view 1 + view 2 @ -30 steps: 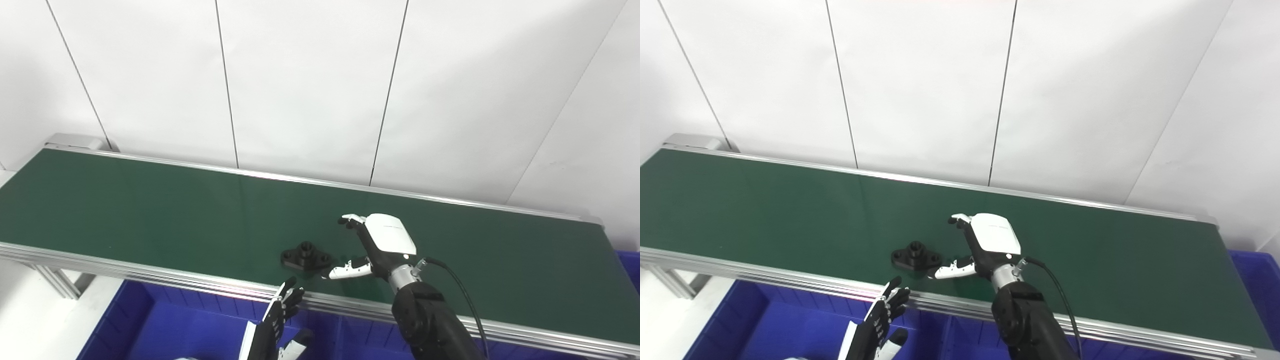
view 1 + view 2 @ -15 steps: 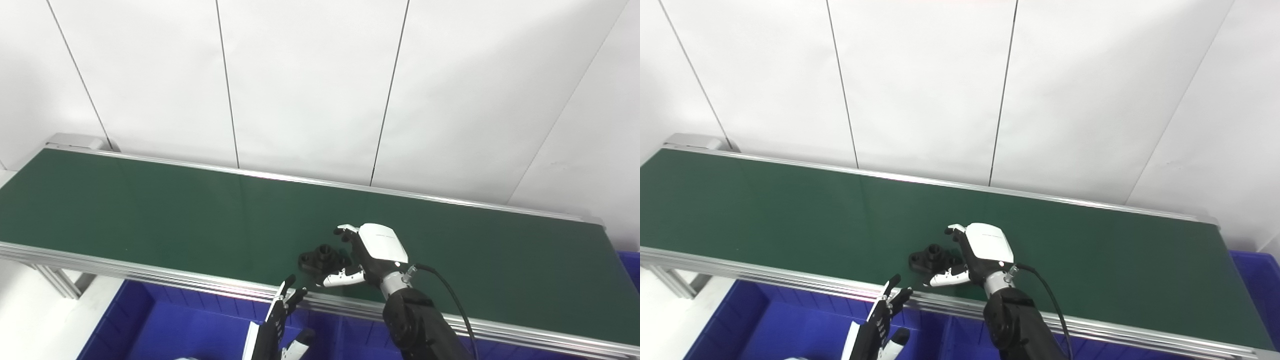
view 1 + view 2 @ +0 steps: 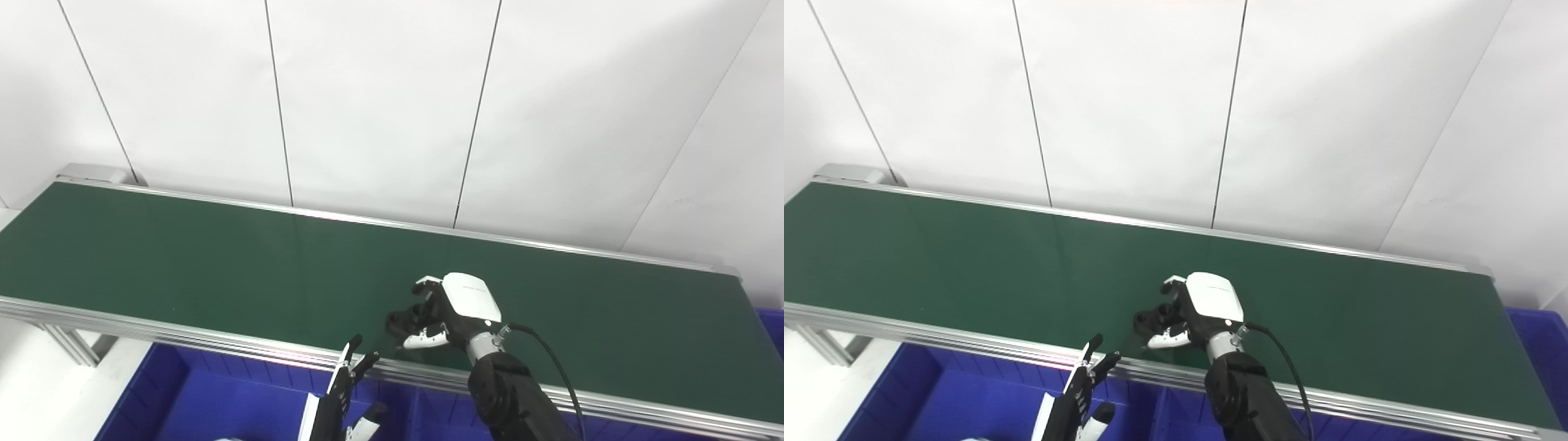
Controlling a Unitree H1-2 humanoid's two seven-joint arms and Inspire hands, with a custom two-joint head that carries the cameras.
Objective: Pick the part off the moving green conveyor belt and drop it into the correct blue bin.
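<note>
Black part (image 3: 405,320) on green belt (image 3: 184,257), in right hand (image 3: 456,309).

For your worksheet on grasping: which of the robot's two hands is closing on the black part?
The right hand, out over the green belt, has its fingers curled around the black part. The left hand waits open above the blue bin.

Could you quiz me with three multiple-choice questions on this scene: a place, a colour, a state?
1. Where is the black part?
A. in a bin
B. on the green belt, at the right hand
C. on the floor

2. What colour are the bins?
A. red
B. blue
C. yellow

3. What is the right hand doing?
A. closing its fingers round the part
B. resting in a bin
C. touching the wall

Answers: 1 B, the part lies on the belt between the fingers. 2 B, the bins below the belt are blue. 3 A, fingers curl round it.
</note>
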